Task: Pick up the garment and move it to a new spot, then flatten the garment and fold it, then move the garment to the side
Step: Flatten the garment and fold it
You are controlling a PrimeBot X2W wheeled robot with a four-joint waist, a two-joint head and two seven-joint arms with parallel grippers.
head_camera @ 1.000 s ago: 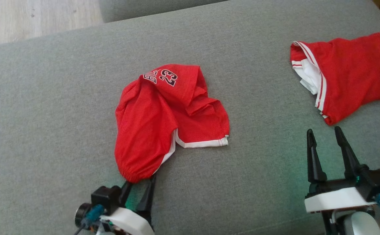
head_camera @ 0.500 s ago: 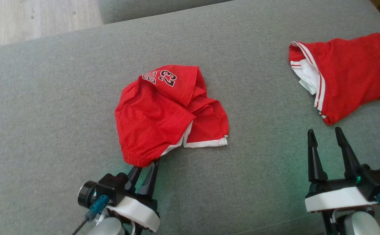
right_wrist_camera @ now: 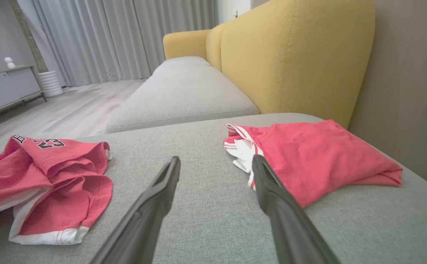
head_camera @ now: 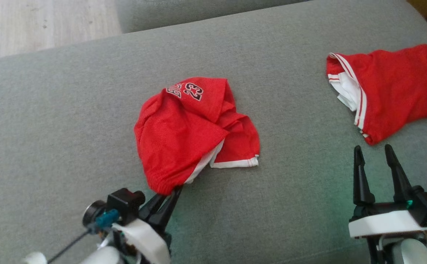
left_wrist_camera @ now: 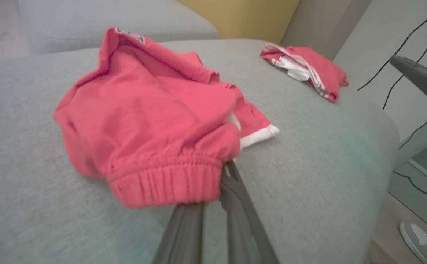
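Note:
The garment [head_camera: 184, 135], crumpled red shorts with white trim and a "23" print, lies mid-cushion; it shows too in the left wrist view [left_wrist_camera: 143, 121] and the right wrist view [right_wrist_camera: 44, 172]. My left gripper [head_camera: 173, 190] is at its near edge, shut on the elastic waistband, fingers together under the bunched hem [left_wrist_camera: 223, 175]. At the lower right, my right gripper [head_camera: 372, 148] stands open and holds nothing, its fingers [right_wrist_camera: 162, 190] spread above bare cushion.
A second red garment [head_camera: 393, 91] with white stripes lies at the far right, just beyond the right gripper [right_wrist_camera: 308, 157]. The grey sofa cushion [head_camera: 70, 110] carries everything. A yellow backrest [right_wrist_camera: 290, 55] rises on the right; wooden floor [head_camera: 33, 25] lies beyond the far edge.
The left gripper's fingers closed on the waistband. The garment's near end has bunched up and shifted right. The camera shifted slightly; the right gripper kept still.

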